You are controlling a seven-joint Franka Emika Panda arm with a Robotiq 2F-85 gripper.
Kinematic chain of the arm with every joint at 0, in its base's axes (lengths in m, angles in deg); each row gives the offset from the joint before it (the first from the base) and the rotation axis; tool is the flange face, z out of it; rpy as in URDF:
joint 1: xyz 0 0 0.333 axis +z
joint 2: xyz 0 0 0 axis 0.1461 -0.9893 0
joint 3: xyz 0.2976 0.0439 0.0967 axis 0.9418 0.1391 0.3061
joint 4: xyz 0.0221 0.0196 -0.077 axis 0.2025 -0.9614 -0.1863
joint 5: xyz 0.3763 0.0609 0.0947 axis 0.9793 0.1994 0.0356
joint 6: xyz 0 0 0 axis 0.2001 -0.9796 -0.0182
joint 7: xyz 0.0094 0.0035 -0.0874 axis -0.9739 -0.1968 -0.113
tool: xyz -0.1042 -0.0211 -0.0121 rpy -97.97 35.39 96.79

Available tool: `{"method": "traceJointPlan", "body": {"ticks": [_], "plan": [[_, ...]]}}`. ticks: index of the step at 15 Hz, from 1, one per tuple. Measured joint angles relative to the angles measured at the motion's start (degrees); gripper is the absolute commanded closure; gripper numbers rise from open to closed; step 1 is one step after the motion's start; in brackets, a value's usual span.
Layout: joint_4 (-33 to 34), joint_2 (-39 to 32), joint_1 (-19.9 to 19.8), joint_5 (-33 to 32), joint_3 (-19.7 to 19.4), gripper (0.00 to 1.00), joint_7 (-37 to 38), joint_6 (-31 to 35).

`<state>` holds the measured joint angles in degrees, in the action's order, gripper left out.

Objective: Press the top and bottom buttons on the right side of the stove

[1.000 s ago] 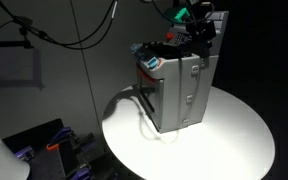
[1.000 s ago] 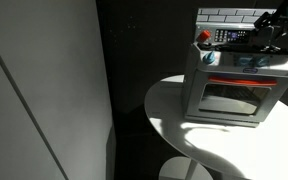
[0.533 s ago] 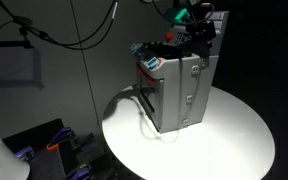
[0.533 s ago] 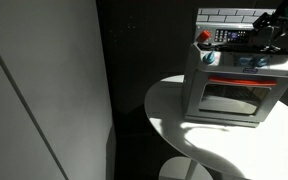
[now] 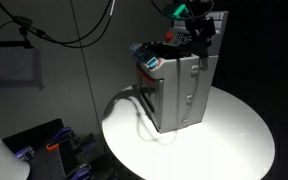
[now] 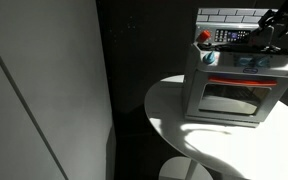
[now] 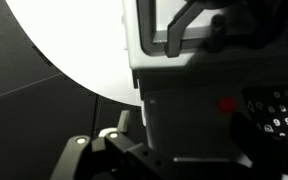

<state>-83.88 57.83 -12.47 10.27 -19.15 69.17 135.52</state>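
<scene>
Gripper (image 5: 197,30) hangs at the upper right of the frame in an exterior view, directly over the top of the stove (image 5: 179,90). The wrist view shows its jaws standing apart, so it appears to be open.

The stove stands upright near the middle of the round white table (image 5: 239,145). Its door faces the lower left of that frame and its tiled back panel rises toward the upper right. From the other side the door (image 6: 234,100) faces the camera at the right edge of the frame. The body looks taller than it is deep, so its long axis is probably vertical.

It is likely a light, hollow, rigid plastic toy that could skid on the smooth tabletop. No grasp is needed. A short, straight push on each button near the red patch (image 7: 227,104) should do, kept gentle so the box neither tips nor slides.
</scene>
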Motion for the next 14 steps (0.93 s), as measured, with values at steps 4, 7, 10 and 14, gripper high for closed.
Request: {"method": "traceJointPlan", "body": {"ticks": [4,7,10,14], "plan": [[-1.8,1.7,-0.3,0.0,0.0,0.00,0.0,-1.2],[-2.8,2.4,-0.6,0.0,-0.1,0.00,0.0,-1.4],[-3.3,2.7,-0.7,0.2,-0.1,0.00,0.0,-1.4],[-3.4,2.8,-0.7,0.7,0.0,0.00,0.0,-1.4]]}}
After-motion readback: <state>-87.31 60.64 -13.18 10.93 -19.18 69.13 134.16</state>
